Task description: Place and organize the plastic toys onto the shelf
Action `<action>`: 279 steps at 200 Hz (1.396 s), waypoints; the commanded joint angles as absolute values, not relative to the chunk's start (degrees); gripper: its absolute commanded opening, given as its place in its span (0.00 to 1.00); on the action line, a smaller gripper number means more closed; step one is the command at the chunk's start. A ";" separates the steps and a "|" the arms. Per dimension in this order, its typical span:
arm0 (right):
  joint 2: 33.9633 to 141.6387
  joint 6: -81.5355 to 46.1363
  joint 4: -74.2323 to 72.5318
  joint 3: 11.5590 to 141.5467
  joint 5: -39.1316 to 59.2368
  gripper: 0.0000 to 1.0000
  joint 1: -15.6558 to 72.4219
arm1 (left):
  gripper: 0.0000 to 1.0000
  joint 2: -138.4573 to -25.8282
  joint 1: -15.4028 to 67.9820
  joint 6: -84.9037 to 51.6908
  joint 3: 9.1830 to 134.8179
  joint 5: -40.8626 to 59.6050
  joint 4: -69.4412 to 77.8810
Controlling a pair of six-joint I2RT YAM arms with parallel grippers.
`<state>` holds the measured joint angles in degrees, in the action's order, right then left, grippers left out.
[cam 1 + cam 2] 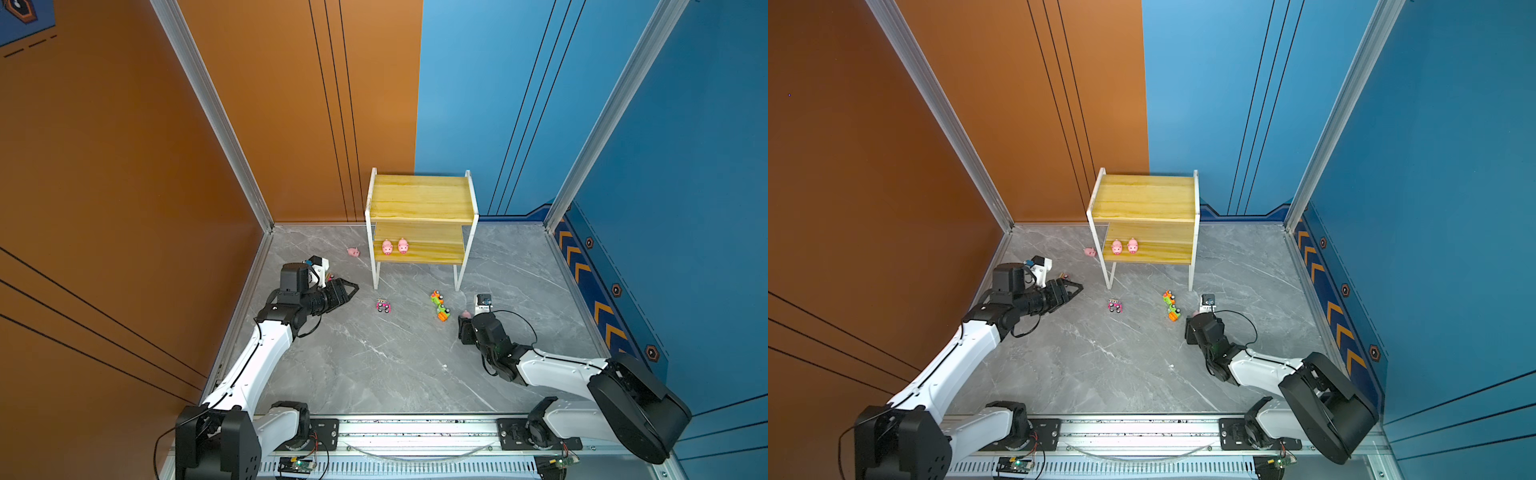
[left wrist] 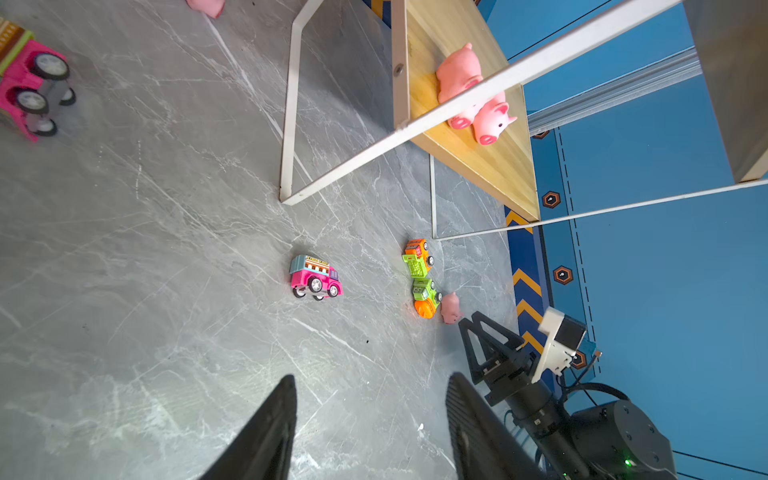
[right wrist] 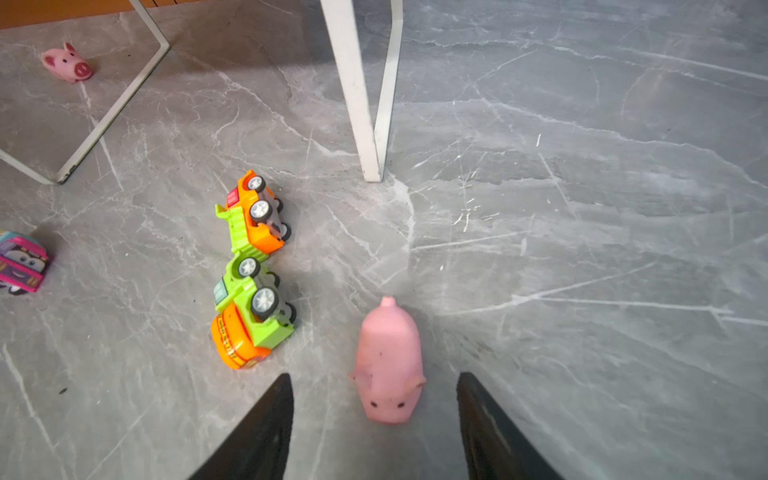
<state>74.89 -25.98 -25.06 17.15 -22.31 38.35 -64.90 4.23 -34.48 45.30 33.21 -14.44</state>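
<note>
Against the far wall, at 12 o'clock on the counter (image 1: 374, 365) (clock read on the top views, far wall = 12), stands the shelf (image 1: 372, 257). Pig 1 (image 1: 387, 247) and pig 2 (image 1: 402, 245) sit side by side on its lower board (image 1: 436, 249), toward the 9 o'clock end, snouts facing 6. Pig 3 (image 1: 353, 252) is on the counter just off the shelf at 9 o'clock, clear of the frame. Pink car (image 1: 383, 306) lies on its side near the shelf's left front leg, at its 6 o'clock. Orange car (image 1: 436, 297) and green car (image 1: 443, 311) lie at 7 o'clock of the right front leg, touching end to end. Both are tipped on a side, wheels showing in the right wrist view. Pig 4 (image 3: 388, 365) lies just at 3 o'clock of the green car, not touching it. Right gripper (image 3: 376, 375) is open, down near the counter. Pig 4 lies between its fingers (image 3: 266, 424) with a gap on both sides, so no grip. Left gripper (image 1: 355, 287) is at 9 o'clock of the pink car, near but not touching, pointing to 3 o'clock. Its fingers are spread, with nothing between them in the left wrist view. Second pink car (image 2: 31, 89) sits close to the left gripper at its 10 o'clock, mostly hidden in both top views.
</note>
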 commanded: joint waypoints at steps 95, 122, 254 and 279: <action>90.92 -28.02 -56.65 6.73 -36.98 0.62 47.55 | 0.59 -62.22 5.25 -34.11 45.10 33.14 -13.75; 99.50 -26.52 -69.93 4.69 -33.04 0.61 46.89 | 0.59 -62.23 5.27 -34.12 45.10 33.28 -13.79; 111.17 -26.65 -81.21 4.28 -25.86 0.55 40.79 | 0.59 -63.19 5.19 -34.08 45.33 33.67 -13.80; 112.80 -26.72 -81.22 4.98 -25.93 0.50 40.61 | 0.59 -63.47 5.18 -34.04 45.35 33.66 -13.80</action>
<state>109.51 -25.32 -86.70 4.75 -28.71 40.86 -63.22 4.95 -34.48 45.30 33.21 -14.44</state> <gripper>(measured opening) 0.516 0.586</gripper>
